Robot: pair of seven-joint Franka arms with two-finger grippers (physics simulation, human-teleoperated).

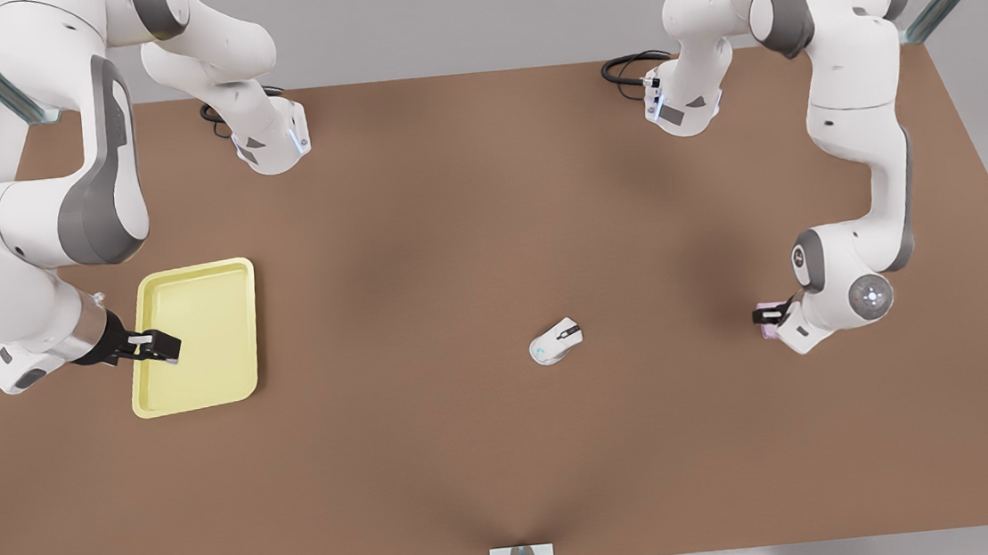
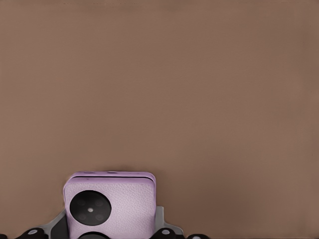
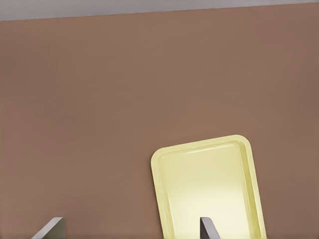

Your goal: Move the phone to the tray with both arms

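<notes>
The pale lilac phone [image 2: 112,199], with black circles on its face, lies flat on the brown table at the front view's right [image 1: 768,331]. My left gripper [image 2: 108,230] stands low over it [image 1: 770,316], its fingers [image 2: 57,223] pressed against the phone's two sides. The pale yellow tray [image 1: 213,338] lies at the front view's left. My right gripper [image 1: 162,347] hovers open over the tray's left rim with nothing between its fingers. In the right wrist view the tray [image 3: 209,184] lies ahead of that gripper [image 3: 129,229], whose fingers [image 3: 208,228] are spread wide.
A white computer mouse [image 1: 556,341] lies on the table between the tray and the phone, nearer the phone. The two arm bases [image 1: 272,140] [image 1: 683,104] stand at the far edge with black cables beside them. Bare brown tabletop [image 1: 418,230] spans the middle.
</notes>
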